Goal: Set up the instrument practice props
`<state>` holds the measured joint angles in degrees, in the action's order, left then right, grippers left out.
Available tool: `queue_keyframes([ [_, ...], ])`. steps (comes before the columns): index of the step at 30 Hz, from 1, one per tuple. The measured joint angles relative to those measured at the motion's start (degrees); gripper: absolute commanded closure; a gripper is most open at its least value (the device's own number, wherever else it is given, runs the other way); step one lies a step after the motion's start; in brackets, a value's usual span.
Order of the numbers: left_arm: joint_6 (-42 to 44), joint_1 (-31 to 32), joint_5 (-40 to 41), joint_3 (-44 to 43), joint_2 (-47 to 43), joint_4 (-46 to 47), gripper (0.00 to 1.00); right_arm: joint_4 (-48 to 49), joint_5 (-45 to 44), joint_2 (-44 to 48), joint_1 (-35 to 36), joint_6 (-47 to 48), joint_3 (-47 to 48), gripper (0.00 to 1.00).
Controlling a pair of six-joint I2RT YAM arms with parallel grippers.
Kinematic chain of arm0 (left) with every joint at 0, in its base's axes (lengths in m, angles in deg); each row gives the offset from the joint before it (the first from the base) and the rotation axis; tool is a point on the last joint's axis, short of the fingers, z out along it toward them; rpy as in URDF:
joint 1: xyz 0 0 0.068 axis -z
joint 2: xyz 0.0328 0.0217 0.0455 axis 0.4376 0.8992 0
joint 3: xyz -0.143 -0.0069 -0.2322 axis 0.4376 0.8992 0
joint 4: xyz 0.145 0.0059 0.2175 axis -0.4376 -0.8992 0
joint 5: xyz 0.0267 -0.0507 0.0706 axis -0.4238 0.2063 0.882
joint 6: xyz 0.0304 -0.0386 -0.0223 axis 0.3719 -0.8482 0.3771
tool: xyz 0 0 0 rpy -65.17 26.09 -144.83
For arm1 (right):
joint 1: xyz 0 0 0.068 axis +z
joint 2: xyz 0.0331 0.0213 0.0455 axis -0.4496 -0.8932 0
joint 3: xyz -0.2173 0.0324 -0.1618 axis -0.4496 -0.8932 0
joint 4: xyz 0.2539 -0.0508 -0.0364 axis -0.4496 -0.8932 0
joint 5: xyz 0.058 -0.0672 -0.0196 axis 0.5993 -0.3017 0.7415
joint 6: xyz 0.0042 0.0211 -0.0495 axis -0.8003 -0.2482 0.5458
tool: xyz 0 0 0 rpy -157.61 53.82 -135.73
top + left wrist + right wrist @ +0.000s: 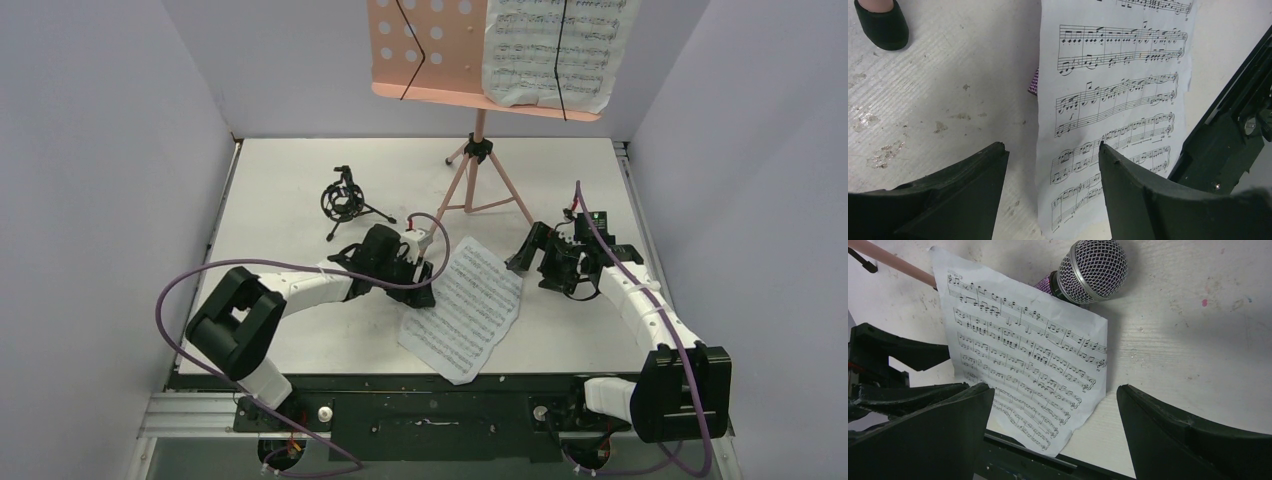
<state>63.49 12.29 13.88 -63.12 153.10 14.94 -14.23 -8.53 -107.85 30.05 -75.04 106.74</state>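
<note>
Up on the music stand [425, 45] one page [550, 50] is sitting; second page [465, 310] is lying on the surface [330, 340] covering the microphone [1091, 270], shock mount [345, 200] is standing empty, left hand [1050, 155] and right hand [1055, 390] are hovering spread

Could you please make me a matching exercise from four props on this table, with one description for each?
Things:
1. stand
2. mount
3. microphone
4. loose page

Descriptions:
A. white, printed with notes
B. partly covered, silver head showing
C. black, standing on the table's far left
D. pink, on tripod legs

Pairs: 1-D, 2-C, 3-B, 4-A
</note>
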Motion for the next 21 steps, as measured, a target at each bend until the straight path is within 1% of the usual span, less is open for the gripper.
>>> queue_keyframes([
  [4,0.87,0.0,0.04,-0.81,2.38,0.02,0.35,0.11,1.07,0.0,0.0,0.13,0.0,0.0],
  [7,1.4,0.0,-0.04,-1.11,3.67,0.57,0.39,0.39,1.73,0.0,0.0,0.17,0.0,0.0],
  [9,1.44,0.0,-0.39,-1.36,4.68,1.31,0.44,0.57,2.01,0.0,-0.02,0.2,0.0,0.0],
  [19,1.86,0.0,-4.22,-1.57,7.52,3.5,0.8,0.83,2.67,0.0,-0.37,0.26,0.17,0.0],
  [21,2.34,0.0,-4.44,-1.6,7.5,3.56,0.89,0.79,2.82,0.0,-0.42,0.39,0.7,0.0],
])
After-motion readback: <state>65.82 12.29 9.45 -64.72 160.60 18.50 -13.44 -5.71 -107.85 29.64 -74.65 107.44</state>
